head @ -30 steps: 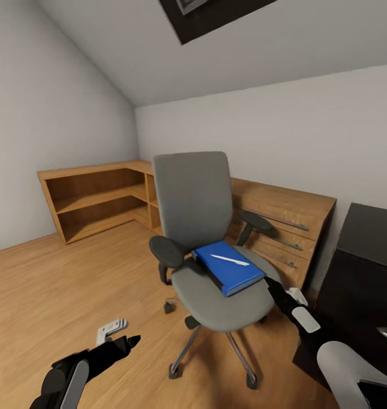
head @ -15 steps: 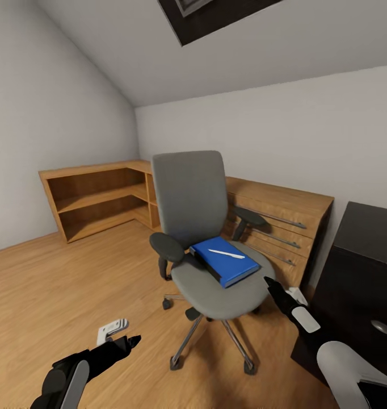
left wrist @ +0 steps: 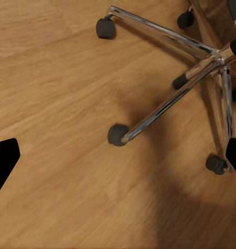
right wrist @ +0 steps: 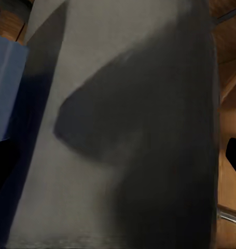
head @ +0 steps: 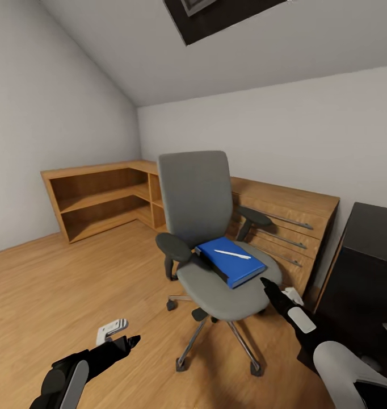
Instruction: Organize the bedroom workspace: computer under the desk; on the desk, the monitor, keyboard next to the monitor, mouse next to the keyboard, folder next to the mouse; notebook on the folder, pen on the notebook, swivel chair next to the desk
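Step in hand, by my reading: fetching the folder (head: 230, 261) off the swivel chair (head: 216, 250). Folder is lying on the seat with the pen (head: 232, 254) on top. Right gripper (head: 267, 284) is hovering just beside the seat's edge, jaws spread; left gripper (head: 128, 341) is hanging low over the floor, jaws spread. Next move calls for reaching over the seat to the folder's near edge. Worktop (head: 369, 238) is standing at right.

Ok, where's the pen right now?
In the head view, the pen lies on the blue folder on the swivel chair seat, near the right gripper.
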### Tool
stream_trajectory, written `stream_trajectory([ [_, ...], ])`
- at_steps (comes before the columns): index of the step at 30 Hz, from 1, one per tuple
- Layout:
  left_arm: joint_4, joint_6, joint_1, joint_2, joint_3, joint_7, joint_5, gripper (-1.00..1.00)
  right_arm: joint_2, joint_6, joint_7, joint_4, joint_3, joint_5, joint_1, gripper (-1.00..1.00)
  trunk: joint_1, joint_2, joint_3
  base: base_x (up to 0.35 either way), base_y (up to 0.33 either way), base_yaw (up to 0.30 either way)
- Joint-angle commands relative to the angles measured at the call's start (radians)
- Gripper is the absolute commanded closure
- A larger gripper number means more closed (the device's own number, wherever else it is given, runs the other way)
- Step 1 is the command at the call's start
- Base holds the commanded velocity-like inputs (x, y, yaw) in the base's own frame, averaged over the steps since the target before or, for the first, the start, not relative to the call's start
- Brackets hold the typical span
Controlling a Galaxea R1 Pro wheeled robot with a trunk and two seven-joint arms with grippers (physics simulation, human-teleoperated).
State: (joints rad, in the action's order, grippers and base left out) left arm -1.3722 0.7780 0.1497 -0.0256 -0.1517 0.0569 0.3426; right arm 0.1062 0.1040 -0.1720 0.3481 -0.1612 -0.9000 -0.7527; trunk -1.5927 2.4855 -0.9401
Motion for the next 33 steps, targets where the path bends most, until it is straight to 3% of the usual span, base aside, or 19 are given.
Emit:
stream_trajectory([
  [1,-0.001,0.006,0.001,-0.002,-0.003,0.006,-0.002,-1.00,-0.001,0.007,-0.004,0.000,-0.007,-0.003,0.000,-1.00,0.000,0.000,-0.001,-0.205,0.016,0.000],
  [9,-0.001,0.006,0.000,-0.002,-0.001,0.006,-0.002,-1.00,-0.002,0.008,-0.004,0.001,-0.007,0.000,0.000,-1.00,0.000,0.000,-0.001,-0.105,0.003,0.000],
  [33,-0.001,0.006,0.001,-0.003,0.001,0.006,-0.002,-1.00,0.001,0.008,-0.004,0.002,-0.007,0.000,0.000,-1.00,0.000,0.000,-0.001,0.195,0.000,0.000],
])
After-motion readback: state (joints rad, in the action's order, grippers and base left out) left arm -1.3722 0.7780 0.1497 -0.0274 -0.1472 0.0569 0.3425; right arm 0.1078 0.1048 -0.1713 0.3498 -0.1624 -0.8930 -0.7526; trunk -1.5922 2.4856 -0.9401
